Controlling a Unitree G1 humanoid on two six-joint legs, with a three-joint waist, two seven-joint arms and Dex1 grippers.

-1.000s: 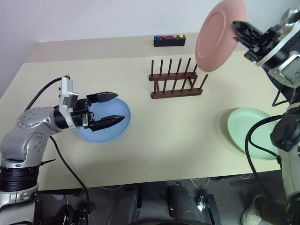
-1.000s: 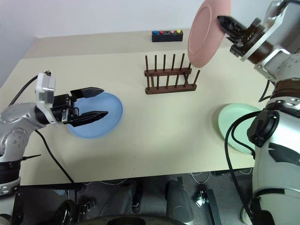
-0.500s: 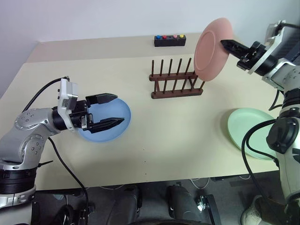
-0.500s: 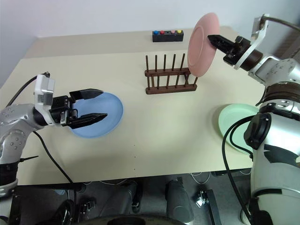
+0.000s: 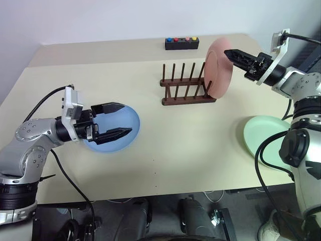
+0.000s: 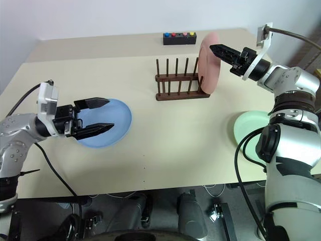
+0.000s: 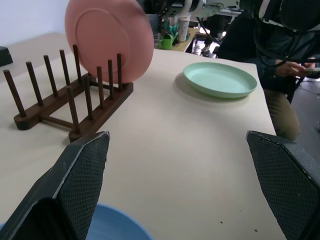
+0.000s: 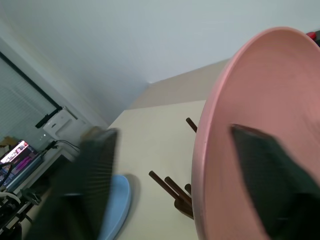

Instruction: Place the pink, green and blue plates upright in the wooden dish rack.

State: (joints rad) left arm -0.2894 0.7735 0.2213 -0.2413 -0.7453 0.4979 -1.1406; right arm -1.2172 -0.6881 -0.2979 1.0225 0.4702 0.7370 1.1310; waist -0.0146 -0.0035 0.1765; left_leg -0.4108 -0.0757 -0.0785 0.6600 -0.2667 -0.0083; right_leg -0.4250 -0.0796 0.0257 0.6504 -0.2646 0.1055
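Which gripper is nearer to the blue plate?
Left. The left gripper hovers over the blue plate; the right gripper is across the table, at the pink plate.

From my remote station, I see a robotics lab: a beige counter [image 5: 200, 145] against a plain white wall [image 5: 100, 20], a black box with coloured buttons [image 5: 181, 43], loose cables [image 5: 70, 181], and a seated person [image 7: 290, 55] beside cluttered desks.
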